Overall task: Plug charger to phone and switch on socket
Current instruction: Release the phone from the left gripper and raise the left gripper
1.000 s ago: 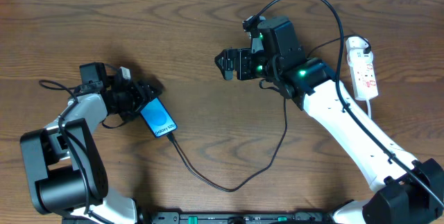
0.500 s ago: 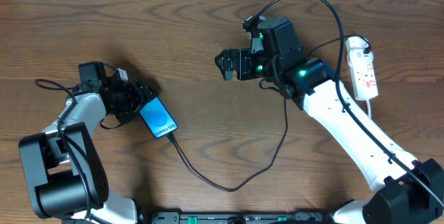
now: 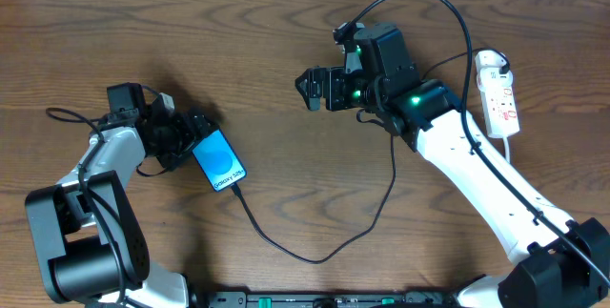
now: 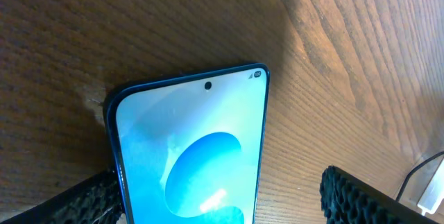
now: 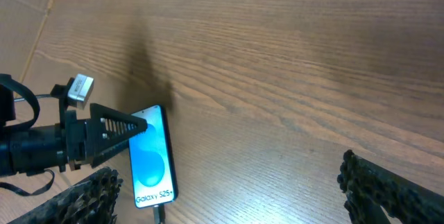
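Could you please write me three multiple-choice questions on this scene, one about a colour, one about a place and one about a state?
1. The phone's screen is: A red; B blue; C green.
2. The power strip lies: A on the right arm's side of the table; B touching the phone; C under the phone.
3. The right gripper is: A shut on the phone; B shut on the power strip; C open and empty.
Answers: 1 B, the screen glows blue. 2 A, it sits near the table's edge beyond the right arm, far from the phone. 3 C, its jaws stand wide apart with nothing between them.
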You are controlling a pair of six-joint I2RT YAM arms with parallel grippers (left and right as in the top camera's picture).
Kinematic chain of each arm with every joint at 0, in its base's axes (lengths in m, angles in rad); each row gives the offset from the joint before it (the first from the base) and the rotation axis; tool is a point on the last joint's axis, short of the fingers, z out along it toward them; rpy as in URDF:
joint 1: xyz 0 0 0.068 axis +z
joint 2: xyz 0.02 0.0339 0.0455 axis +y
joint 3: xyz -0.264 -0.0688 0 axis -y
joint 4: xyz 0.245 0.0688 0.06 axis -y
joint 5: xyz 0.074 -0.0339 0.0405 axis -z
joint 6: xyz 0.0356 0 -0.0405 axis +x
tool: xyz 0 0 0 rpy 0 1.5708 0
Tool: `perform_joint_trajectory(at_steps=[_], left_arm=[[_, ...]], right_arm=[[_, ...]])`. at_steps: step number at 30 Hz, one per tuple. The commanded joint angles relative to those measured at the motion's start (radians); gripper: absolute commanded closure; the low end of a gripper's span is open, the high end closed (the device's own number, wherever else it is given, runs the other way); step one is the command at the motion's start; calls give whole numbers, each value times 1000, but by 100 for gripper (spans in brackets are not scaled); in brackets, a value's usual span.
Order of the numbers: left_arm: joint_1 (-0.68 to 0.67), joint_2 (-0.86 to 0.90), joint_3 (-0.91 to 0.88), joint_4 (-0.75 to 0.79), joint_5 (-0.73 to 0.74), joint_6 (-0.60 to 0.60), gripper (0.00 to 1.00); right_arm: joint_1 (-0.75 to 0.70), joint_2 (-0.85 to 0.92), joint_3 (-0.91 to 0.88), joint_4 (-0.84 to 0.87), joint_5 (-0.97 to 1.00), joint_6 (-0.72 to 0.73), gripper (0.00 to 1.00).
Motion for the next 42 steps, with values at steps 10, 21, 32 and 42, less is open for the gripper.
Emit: perform_joint_trajectory(at_steps=[10,21,32,42], left_arm=[[7,83,-70,-37,-179,13,8],[7,83,-70,-50,-219,-6,8],[7,83,-70,-67,-220,-6,8],[8,76,-42,-131,-259,-13,8]], right_arm=[[3,-17,9,-3,8,-21,1],[3,-17,9,-3,8,-21,1],[3,-17,9,-4,8,-21,1],[3,-17,9,-23,36,-21,1]])
